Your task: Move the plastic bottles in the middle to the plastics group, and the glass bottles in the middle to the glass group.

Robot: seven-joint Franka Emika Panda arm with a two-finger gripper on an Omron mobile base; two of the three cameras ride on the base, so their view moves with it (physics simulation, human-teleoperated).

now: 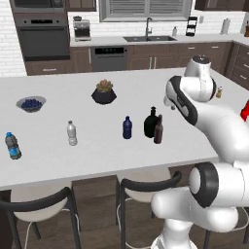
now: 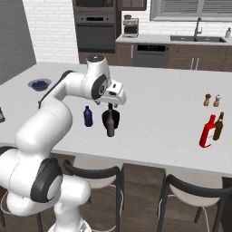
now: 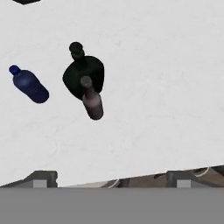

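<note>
claw (image 2: 112, 106) hangs above the middle bottles, jaws wide apart and holding nothing.

on the white desk (image 1: 58, 160) the navy bottle (image 1: 127, 128) stands just left of the black bottle (image 1: 151, 123), with the brown bottle (image 1: 158, 130) touching or almost touching the black one's front right. far left stand the clear bottle (image 1: 72, 133) and the blue-label bottle (image 1: 13, 146). far right, the red bottle (image 2: 208, 132) stands beside another brown bottle (image 2: 219, 126), with two shakers (image 2: 212, 100) behind them.
</note>
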